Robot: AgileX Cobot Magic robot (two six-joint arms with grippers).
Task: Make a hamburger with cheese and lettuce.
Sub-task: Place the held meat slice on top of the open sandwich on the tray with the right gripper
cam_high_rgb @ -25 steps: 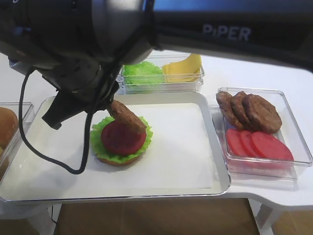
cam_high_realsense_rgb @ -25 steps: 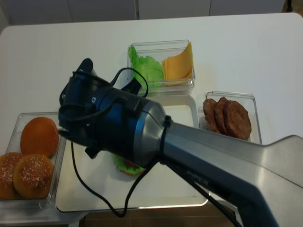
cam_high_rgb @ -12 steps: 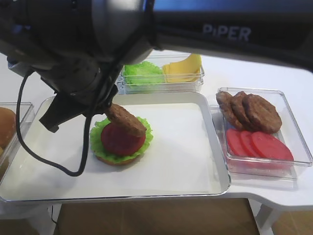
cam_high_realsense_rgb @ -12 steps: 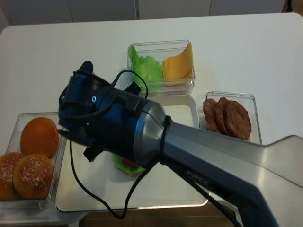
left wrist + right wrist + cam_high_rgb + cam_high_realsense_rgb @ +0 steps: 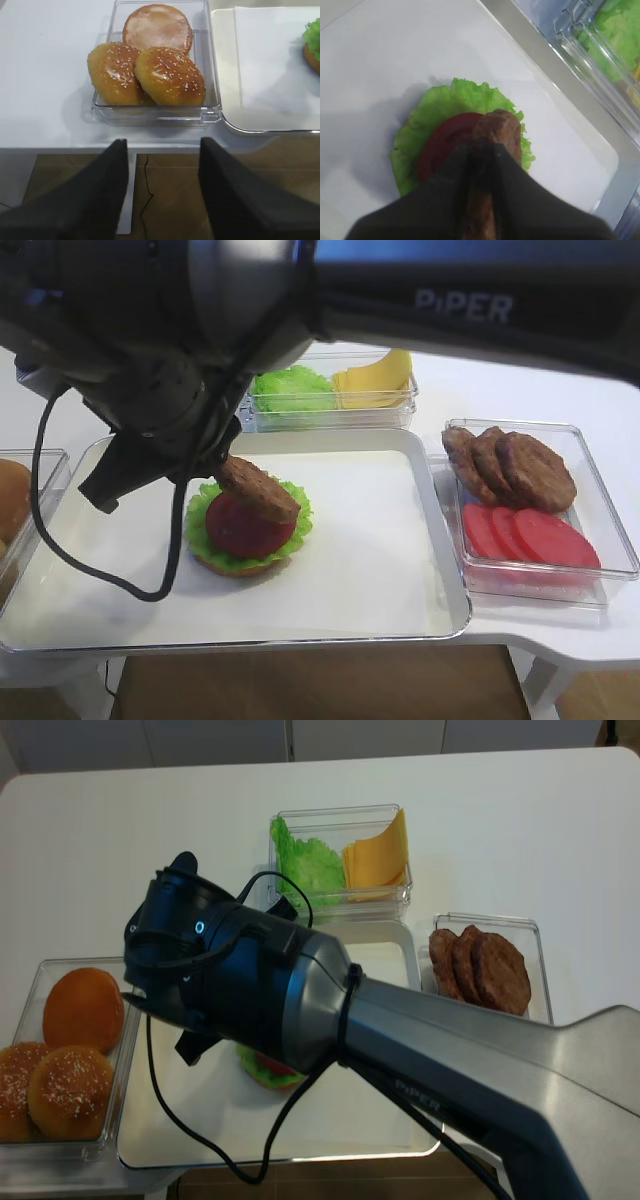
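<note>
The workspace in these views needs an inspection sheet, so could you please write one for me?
Surface: white table with a metal tray, paper-lined.
Job's things: hamburger on the tray, lettuce and tomato showing; lettuce and cheese share a clear box behind the tray.
Clutter: patties and tomato slices in a box to the right; buns in a box to the left.
Grippers: right gripper shut on a patty, tilted with its lower edge over the tomato; left gripper open, off the table's edge.
Cables: black cable looping from the right arm above the tray.
Surroundings: wooden floor below.
</note>
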